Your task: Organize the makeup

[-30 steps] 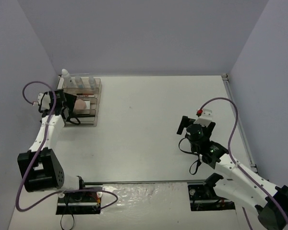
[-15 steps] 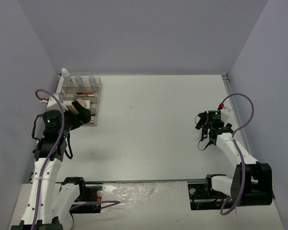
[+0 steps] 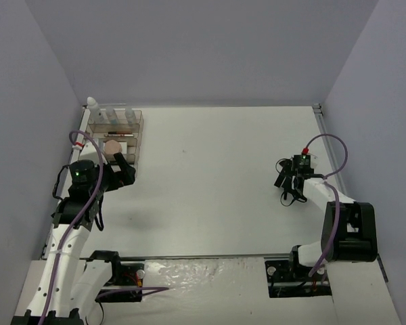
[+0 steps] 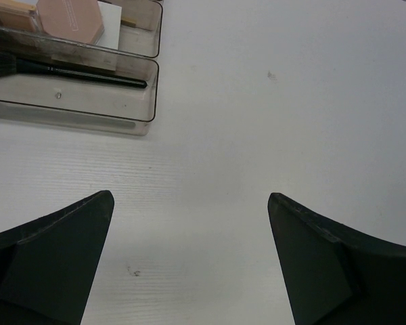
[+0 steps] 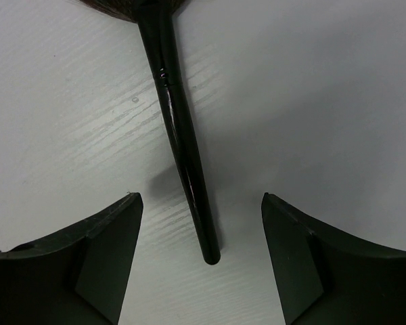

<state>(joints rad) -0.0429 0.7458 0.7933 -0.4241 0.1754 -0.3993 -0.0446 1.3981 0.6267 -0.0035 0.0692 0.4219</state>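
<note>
Lying loose on the table (image 5: 311,81), the brush (image 5: 179,135) is the piece in hand. In the right wrist view its glossy black handle runs from the bristles at the top edge down to a rounded end at lower centre, leaning slightly left toward the top. The right gripper (image 5: 199,200) hangs over it, spread wide and empty, with one finger on each side of the handle's lower end and neither touching it. From above, this pair sits at the right of the frame, well apart from the tray (image 4: 154,95) at the upper left. The tray's front compartment already holds a second brush (image 4: 88,73), and the compartment behind it holds a pink compact (image 4: 69,19) resting on a white pad (image 4: 108,40). The left gripper (image 4: 189,203) is also released and holds nothing, over bare table just in front of the tray. To pick the brush up well, the right arm would probably do better to shift toward the middle of the handle, since a pinch at the very end is likely to let the bristle end swing down. A small wrist turn would set the fingers square across the slanted handle. Coming down until the tips nearly meet the table before closing should help, because the handle looks thin, round and slick and may roll or slip out. The front compartment, alongside the second brush, looks like its natural place.
</note>
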